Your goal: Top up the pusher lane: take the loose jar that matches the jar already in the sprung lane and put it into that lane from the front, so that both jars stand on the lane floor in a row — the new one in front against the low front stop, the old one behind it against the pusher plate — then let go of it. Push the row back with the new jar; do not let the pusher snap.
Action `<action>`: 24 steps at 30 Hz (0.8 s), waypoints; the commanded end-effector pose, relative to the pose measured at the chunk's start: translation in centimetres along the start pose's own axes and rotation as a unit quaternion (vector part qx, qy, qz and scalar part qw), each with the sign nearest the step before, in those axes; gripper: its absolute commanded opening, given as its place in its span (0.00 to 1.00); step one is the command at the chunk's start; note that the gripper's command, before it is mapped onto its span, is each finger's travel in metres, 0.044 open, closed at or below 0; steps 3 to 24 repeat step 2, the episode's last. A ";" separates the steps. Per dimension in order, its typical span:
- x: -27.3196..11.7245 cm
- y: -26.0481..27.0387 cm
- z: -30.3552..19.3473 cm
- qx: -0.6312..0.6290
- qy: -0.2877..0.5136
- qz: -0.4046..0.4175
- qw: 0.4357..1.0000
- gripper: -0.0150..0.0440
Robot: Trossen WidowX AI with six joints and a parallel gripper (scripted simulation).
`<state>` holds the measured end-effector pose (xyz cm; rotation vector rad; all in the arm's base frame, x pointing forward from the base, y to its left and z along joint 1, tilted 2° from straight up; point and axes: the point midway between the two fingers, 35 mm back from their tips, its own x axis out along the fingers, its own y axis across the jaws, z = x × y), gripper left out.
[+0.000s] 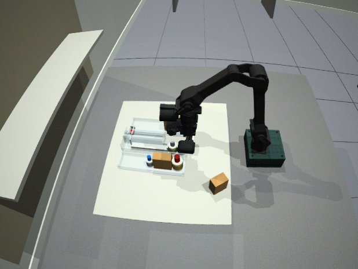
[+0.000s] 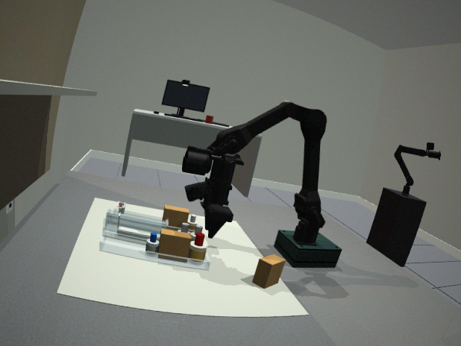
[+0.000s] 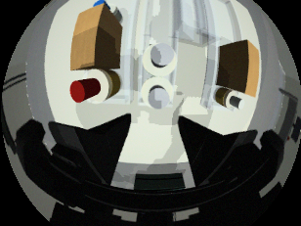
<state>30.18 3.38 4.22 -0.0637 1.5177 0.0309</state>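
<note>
My gripper (image 1: 186, 150) (image 2: 211, 236) (image 3: 154, 118) is open and empty, above and just in front of the sprung lane (image 3: 132, 72). Two matching white-shouldered jars with grey caps stand upright in a row in that lane. The front jar (image 3: 157, 93) (image 2: 198, 230) is at the lane's front end, just beyond the fingertips in the wrist view; the gripper hides it in the top view. The rear jar (image 3: 160, 58) (image 1: 172, 146) (image 2: 185, 227) is directly behind it, with the two rims about touching. The pusher plate's contact and the low front stop cannot be made out clearly.
Beside the lane stand a red-capped jar (image 1: 177, 164) (image 2: 198, 253) (image 3: 104, 85), a brown box (image 1: 162, 160) (image 2: 174, 244) and a blue-capped jar (image 1: 149, 162). Across it are another box (image 2: 176, 215) and a small jar (image 3: 225, 97). A loose box (image 1: 219, 184) (image 2: 268, 271) lies toward the robot base.
</note>
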 end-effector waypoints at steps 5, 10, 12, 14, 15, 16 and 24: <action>0.1 0.0 -1.8 0.002 0.003 -0.001 1.000 0.73; 0.1 0.0 -1.8 0.002 0.003 -0.001 1.000 0.73; 0.1 0.0 -1.8 0.002 0.003 -0.001 1.000 0.73; 0.1 0.0 -1.8 0.002 0.003 -0.001 1.000 0.73; 0.1 0.0 -1.8 0.002 0.003 -0.001 1.000 0.73; 0.1 0.0 -1.8 0.002 0.003 -0.001 1.000 0.73; 0.1 0.0 -1.8 0.002 0.003 -0.001 1.000 0.73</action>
